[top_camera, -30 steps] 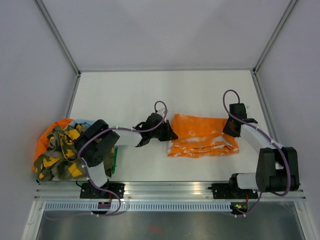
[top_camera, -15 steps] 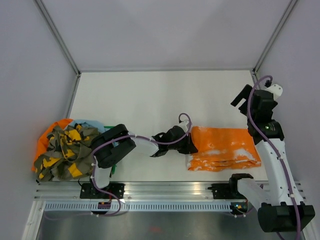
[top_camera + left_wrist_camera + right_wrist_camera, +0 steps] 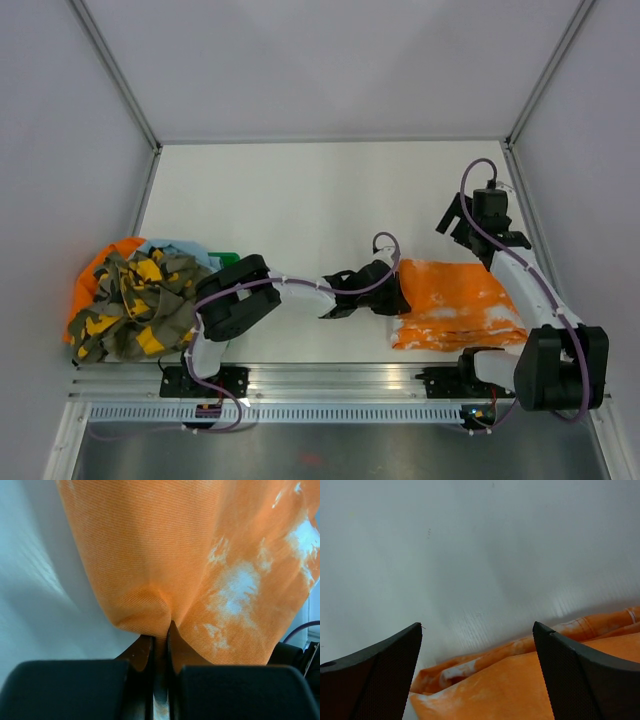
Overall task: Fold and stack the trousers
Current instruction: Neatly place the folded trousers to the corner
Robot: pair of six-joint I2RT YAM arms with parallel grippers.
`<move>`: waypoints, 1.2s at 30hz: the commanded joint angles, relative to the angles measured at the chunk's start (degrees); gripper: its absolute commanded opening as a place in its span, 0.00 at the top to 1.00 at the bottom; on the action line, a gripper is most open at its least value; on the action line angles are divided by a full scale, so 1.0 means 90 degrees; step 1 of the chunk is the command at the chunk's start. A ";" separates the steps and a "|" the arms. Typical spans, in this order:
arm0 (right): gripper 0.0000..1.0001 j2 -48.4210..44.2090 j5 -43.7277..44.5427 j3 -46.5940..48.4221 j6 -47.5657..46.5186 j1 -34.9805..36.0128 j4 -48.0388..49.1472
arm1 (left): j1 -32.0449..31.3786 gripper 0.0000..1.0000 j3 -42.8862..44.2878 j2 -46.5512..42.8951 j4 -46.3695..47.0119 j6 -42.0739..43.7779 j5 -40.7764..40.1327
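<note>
Left claw (image 3: 388,293), stretched out low across the white table (image 3: 300,190), is closed tight on the left edge of the folded orange trousers (image 3: 455,305). The left wrist view shows its two dark fingers (image 3: 145,652) pressed together with a small fold of orange cloth pinched between them, and the rest of the trousers (image 3: 200,555), orange with pale bleached blotches, spreading away from the fingertips.

The trousers lie as a flat, roughly rectangular bundle close to the near edge of the table, toward the near right corner.

The right claw (image 3: 458,222) hangs near the right edge, just beyond the far side of the trousers and apart from them. Its fingers (image 3: 375,675) are spread wide with nothing between them; bare table fills most of the right wrist view, and the far edge of the orange cloth (image 3: 485,690) lies below and between the fingertips.

At the left edge, by the near left corner, sits a loose heap of other clothes (image 3: 130,300), camouflage-patterned on top with orange, light blue and green pieces showing around it, well apart from the trousers.
</note>
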 commanded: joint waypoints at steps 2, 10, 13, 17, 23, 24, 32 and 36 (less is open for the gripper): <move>0.02 -0.0660 -0.0577 0.0738 0.0001 -0.0001 0.0465 | -0.0367 0.98 0.0449 0.0271 -0.0036 -0.0549 0.0101; 0.02 -0.1051 -0.0531 0.1286 -0.0243 0.0009 0.0358 | -0.0416 0.98 0.1425 0.1042 0.0004 0.0301 0.0756; 0.02 -0.1119 -0.0142 0.1121 -0.0312 -0.0001 0.0328 | -0.0416 0.98 0.1670 0.1208 -0.0191 0.0565 0.0922; 0.02 -0.1071 0.0017 0.0867 -0.0361 -0.0001 0.0465 | -0.0416 0.98 0.1516 0.1024 -0.0426 0.0644 0.0698; 0.02 -0.0778 -0.0169 0.0905 -0.0341 -0.0001 0.0523 | -0.0435 0.98 0.1320 0.0984 -0.0347 0.0634 0.0796; 0.02 -0.0729 -0.0237 0.0934 -0.0331 0.0009 0.0523 | -0.0435 0.98 0.1320 0.0965 -0.0386 0.0663 0.0767; 0.02 -0.0621 -0.0452 0.0935 -0.0302 -0.0001 0.0670 | -0.0445 0.98 0.1153 0.0710 -0.0523 0.0771 0.0883; 0.02 -0.0572 -0.0462 0.0935 -0.0312 0.0009 0.0660 | -0.0514 0.98 0.1221 0.0701 -0.0601 0.0829 0.0903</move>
